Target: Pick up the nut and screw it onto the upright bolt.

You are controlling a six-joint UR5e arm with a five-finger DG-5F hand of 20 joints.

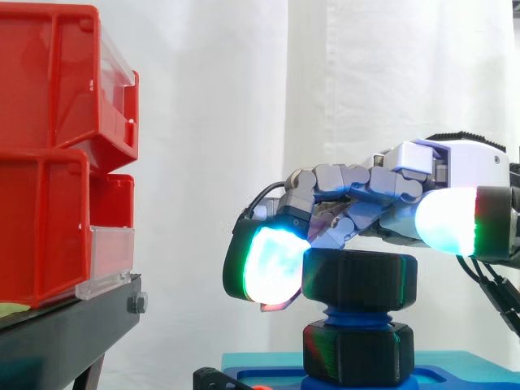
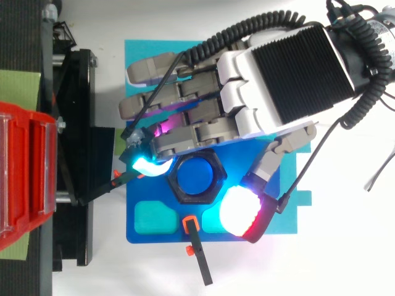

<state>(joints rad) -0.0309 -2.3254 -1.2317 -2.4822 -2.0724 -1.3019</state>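
The hand (image 2: 271, 80) is curled over the nut (image 1: 360, 280), which is not pinched between its glowing pads (image 1: 272, 264) and sits atop the blue bolt (image 1: 357, 314). The nut is best kept level and turned under light downward pressure, so cross-threading is avoided.

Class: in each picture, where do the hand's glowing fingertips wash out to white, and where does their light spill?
Side view: the pads of the hand burn out to white at their centres; a green and red sheen lies on the bolt's black base under the nut. Top view: cyan glow spills onto the blue tray beside the nut, and magenta light shows between the fingers.
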